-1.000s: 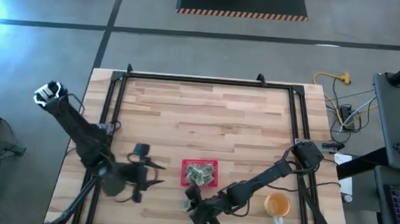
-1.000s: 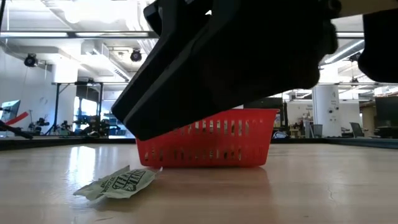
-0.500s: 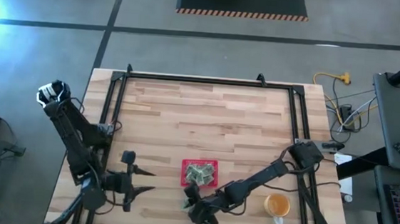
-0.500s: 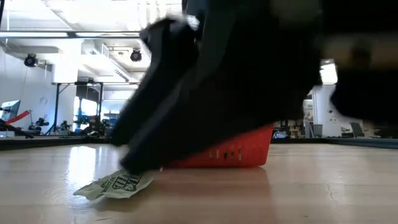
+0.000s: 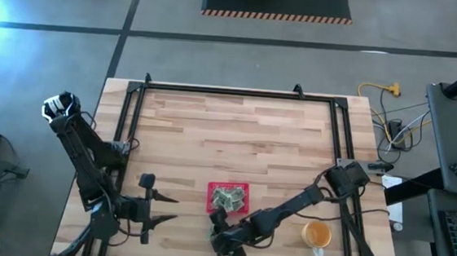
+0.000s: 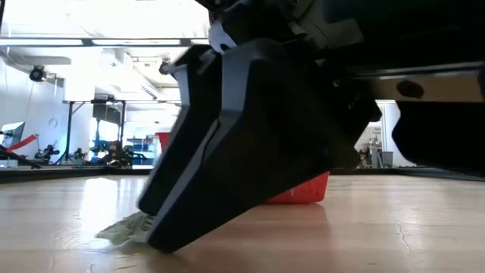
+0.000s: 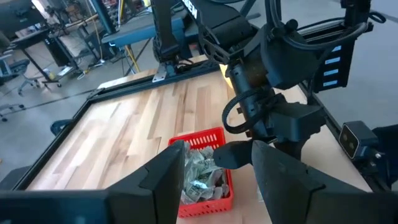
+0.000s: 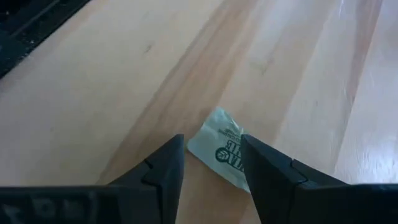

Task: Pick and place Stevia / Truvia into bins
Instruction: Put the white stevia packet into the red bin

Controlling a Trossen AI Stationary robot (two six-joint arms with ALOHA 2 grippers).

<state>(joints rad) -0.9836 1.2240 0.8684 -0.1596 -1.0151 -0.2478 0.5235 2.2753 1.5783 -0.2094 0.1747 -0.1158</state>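
Right claw (image 8: pixel 210 163) spread, we straddle one loose sachet (image 8: pixel 222 152) on the tabletop (image 5: pixel 236 129) — nothing gripped yet. Red tray (image 5: pixel 228 197) already holds a heap; left claw (image 5: pixel 157 208) waits open, near the front-left corner.

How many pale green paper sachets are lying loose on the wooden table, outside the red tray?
1, the pale green paper sachet between the right gripper's open fingers, beside the red tray. Others may be hidden under the arm.
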